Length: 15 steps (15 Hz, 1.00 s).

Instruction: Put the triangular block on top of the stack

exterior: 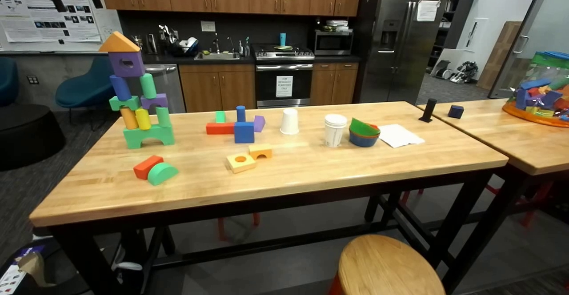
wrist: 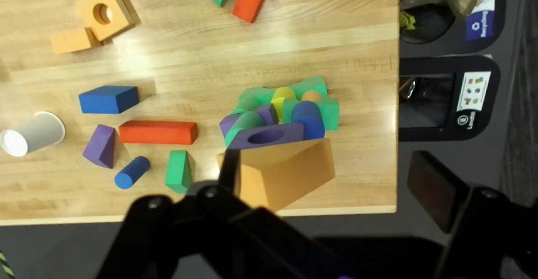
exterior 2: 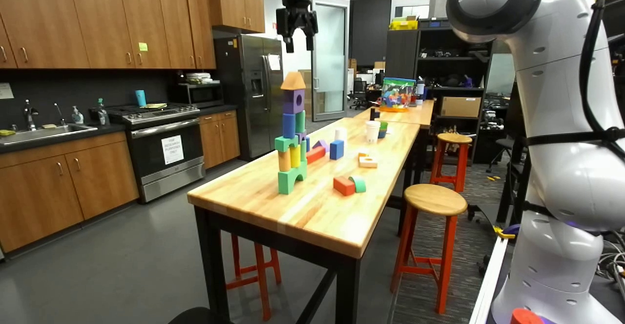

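The triangular block (exterior: 119,43) is an orange wedge. It rests peak up on the purple cube at the top of the stack (exterior: 149,86) in both exterior views; the block (exterior 2: 293,81) and the stack (exterior 2: 289,125) stand near the table's end. My gripper (exterior 2: 300,50) is open and empty, above the block and apart from it. In an exterior view the fingers (exterior: 80,8) show at the top left edge. In the wrist view the open fingers (wrist: 330,169) appear either side of the block (wrist: 294,169), the left one overlapping its end; the stack (wrist: 309,121) leans away below.
On the table (exterior: 311,166) lie a red-orange block (exterior: 148,167) with a green half-round (exterior: 163,173), two yellow blocks (exterior: 241,162), a blue block (exterior: 244,133), a red bar (exterior: 220,128), white cups (exterior: 290,121) and bowls (exterior: 363,139).
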Each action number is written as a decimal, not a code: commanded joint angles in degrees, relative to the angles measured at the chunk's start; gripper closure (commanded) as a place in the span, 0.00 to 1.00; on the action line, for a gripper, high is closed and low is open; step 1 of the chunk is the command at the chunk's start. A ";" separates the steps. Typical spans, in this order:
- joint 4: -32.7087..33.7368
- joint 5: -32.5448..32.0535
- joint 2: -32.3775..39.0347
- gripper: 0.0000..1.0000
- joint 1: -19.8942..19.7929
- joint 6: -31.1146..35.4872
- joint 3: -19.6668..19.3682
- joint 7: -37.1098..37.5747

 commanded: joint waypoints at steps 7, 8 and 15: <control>-23.36 -7.67 -20.01 0.00 -1.19 2.98 -1.27 -2.17; -26.07 -7.15 -21.54 0.00 -1.37 5.56 -1.40 -2.28; -18.83 -7.02 -16.14 0.00 -1.03 2.06 -1.18 -3.53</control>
